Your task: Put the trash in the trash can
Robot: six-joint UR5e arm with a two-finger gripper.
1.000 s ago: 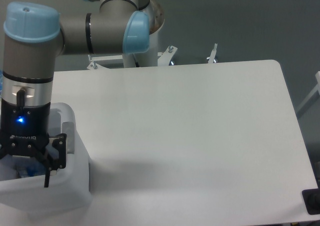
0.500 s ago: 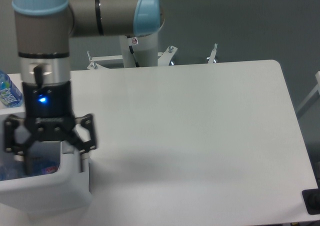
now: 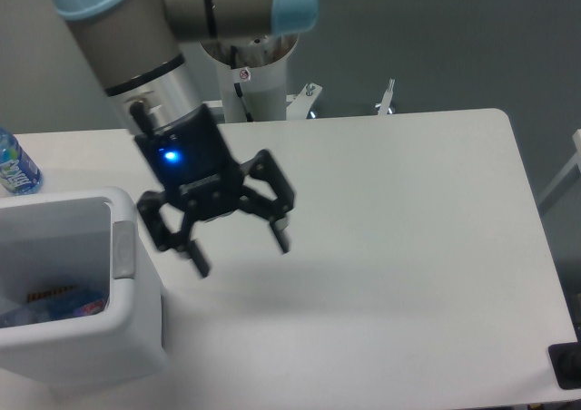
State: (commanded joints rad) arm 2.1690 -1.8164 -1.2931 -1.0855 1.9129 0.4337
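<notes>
The gripper [image 3: 241, 251] hangs above the white desk [image 3: 390, 247] with jaws spread and empty, while the trash [image 3: 54, 306] lies inside the trash can [image 3: 127, 337] just to the jaws' left, near a water bottle [image 3: 16, 165].

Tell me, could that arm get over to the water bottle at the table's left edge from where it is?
Probably yes. The gripper hangs open and empty above bare table, and only the corner of the trash can lies near the path to the water bottle.
</notes>
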